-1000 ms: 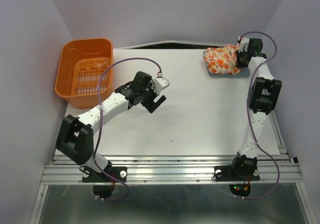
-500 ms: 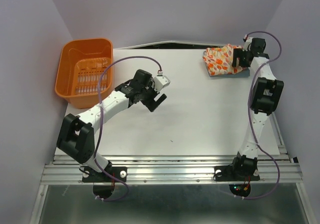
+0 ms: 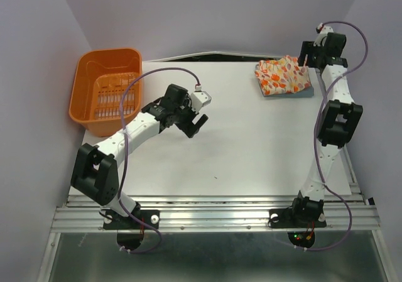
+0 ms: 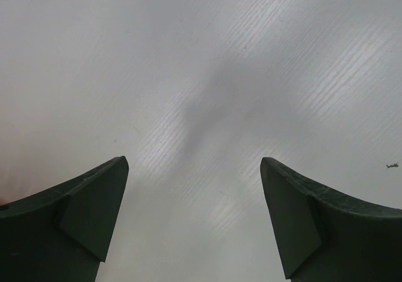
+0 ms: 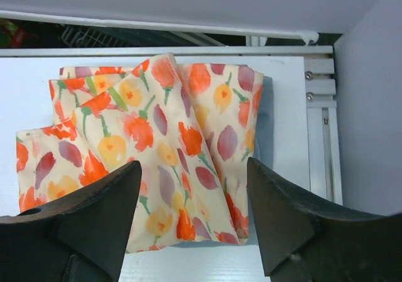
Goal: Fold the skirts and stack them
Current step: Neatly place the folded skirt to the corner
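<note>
Raised right claw (image 5: pixel 193 166), spread and empty, off the folded floral skirt (image 3: pixel 279 76) at the desk's (image 3: pixel 251 144) far-right corner, with left claw (image 4: pixel 195 162) spread too.

Bare white table (image 3: pixel 251 144) stretches through the middle and near side, open to passage. An orange basket (image 3: pixel 107 90) blocks the far left corner, folded skirts (image 3: pixel 281 76) the far right, while the left arm (image 3: pixel 138 128) slants across the left half. Lilac walls (image 3: pixel 38 56) hem both sides.

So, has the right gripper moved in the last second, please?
Yes. The right gripper has drawn back off the floral skirt toward the far right corner of the table.
</note>
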### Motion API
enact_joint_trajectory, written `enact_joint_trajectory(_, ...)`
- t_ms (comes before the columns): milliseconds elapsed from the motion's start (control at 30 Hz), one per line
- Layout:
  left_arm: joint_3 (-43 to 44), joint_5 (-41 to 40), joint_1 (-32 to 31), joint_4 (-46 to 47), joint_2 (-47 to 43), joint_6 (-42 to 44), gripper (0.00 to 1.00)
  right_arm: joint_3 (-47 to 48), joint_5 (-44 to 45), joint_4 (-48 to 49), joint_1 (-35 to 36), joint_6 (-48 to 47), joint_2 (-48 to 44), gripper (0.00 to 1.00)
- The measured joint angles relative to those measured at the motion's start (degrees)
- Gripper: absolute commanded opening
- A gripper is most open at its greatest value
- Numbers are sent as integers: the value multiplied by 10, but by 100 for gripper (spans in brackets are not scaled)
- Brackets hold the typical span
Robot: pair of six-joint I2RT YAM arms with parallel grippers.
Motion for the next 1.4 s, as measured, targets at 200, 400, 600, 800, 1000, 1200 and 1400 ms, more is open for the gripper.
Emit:
enact_joint_trajectory(200,7,11,2,-1,0,-8,98,3,-35,42,0,10,23,70)
enact_joint_trajectory(400,7,12,2,-4,0,-9,98,12,-51,75,0,19,72,67)
enact_joint_trajectory(600,7,12,2,-5,0,-9,98,12,-70,88,0,30,104,64)
enact_joint_trajectory(800,8,12,2,-5,8,-9,98,33,-76,103,0,32,117,35)
enact_joint_trajectory(1000,12,12,2,-7,17,-9,98,37,-71,113,0,31,121,5)
enact_joint_trajectory(1200,18,12,2,-9,24,-9,98,37,-69,114,0,28,122,49)
enact_joint_trajectory(1400,22,14,2,-12,30,-9,99,37,-78,114,0,34,122,60)
